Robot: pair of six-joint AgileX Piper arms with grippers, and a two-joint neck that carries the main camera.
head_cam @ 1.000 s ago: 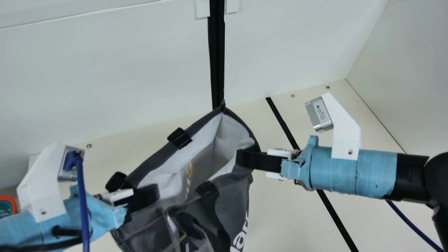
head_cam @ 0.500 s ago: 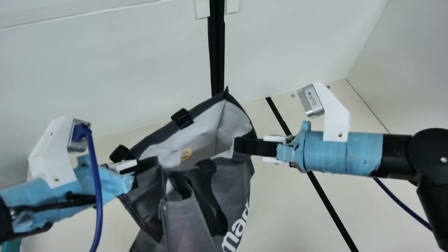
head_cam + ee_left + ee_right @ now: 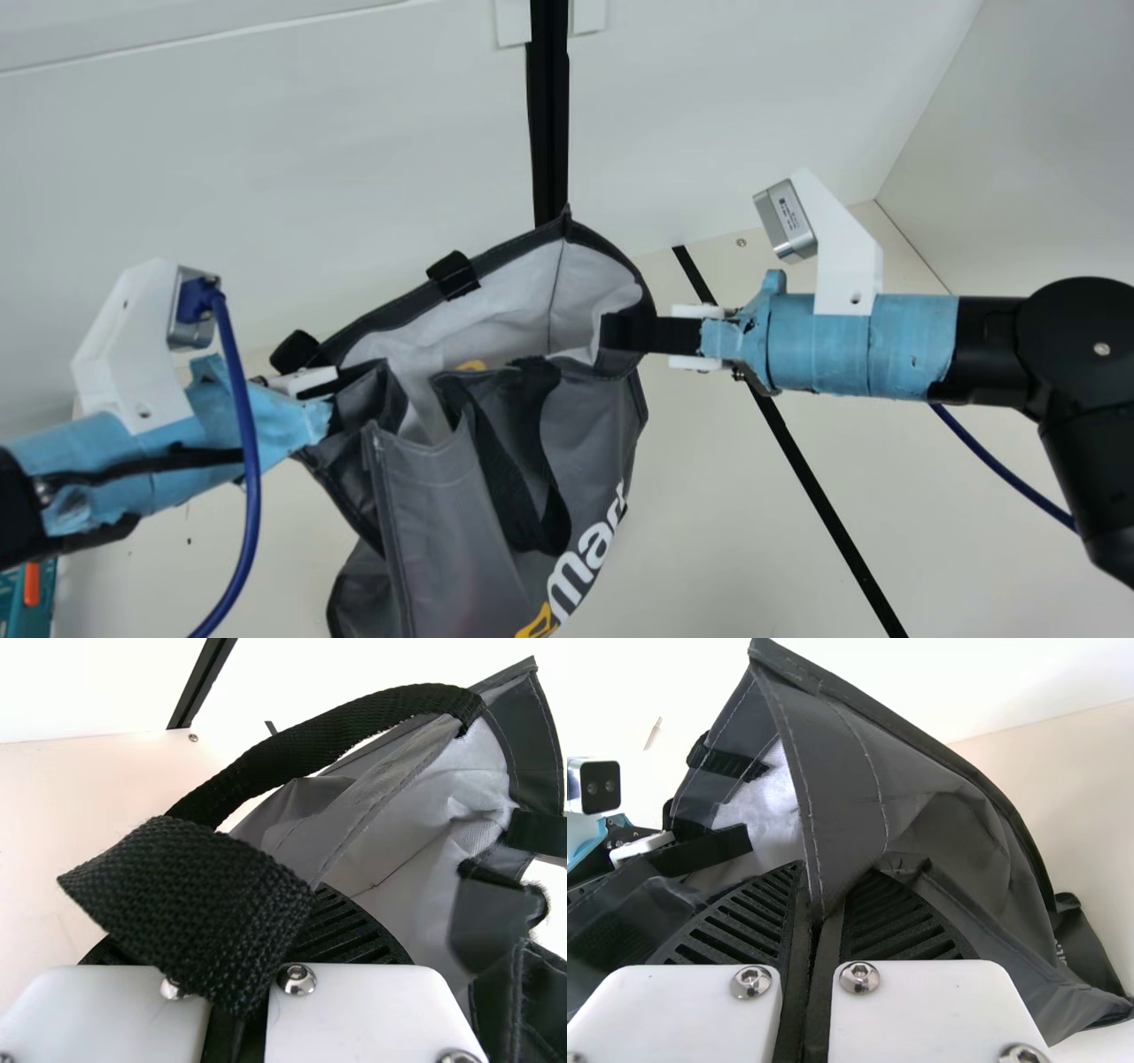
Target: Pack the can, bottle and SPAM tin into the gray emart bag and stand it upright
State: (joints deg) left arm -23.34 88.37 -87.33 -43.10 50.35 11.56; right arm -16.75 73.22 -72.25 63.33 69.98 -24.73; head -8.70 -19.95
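Observation:
The gray emart bag (image 3: 585,425) hangs at the centre of the main view, its mouth open and its light lining showing. My left gripper (image 3: 341,403) is at its left rim and my right gripper (image 3: 642,334) at its right rim. In the left wrist view my left gripper (image 3: 252,912) is shut on the rim of the bag (image 3: 354,815), with a black strap (image 3: 186,895) lying over its fingers. In the right wrist view my right gripper (image 3: 822,895) is shut on a fold of the bag's rim (image 3: 842,771). The bag's lower end is cut off; its contents are hidden.
A teal and orange object (image 3: 31,585) lies at the lower left. The cream table (image 3: 735,532) shows right of the bag, crossed by a black strip (image 3: 819,496). A pale wall (image 3: 266,159) with a black vertical post (image 3: 550,115) stands behind.
Both arms have moved up the main view, carrying the bag's rim along. More of the bag's front and its lettering has come into sight, and the front folds have shifted.

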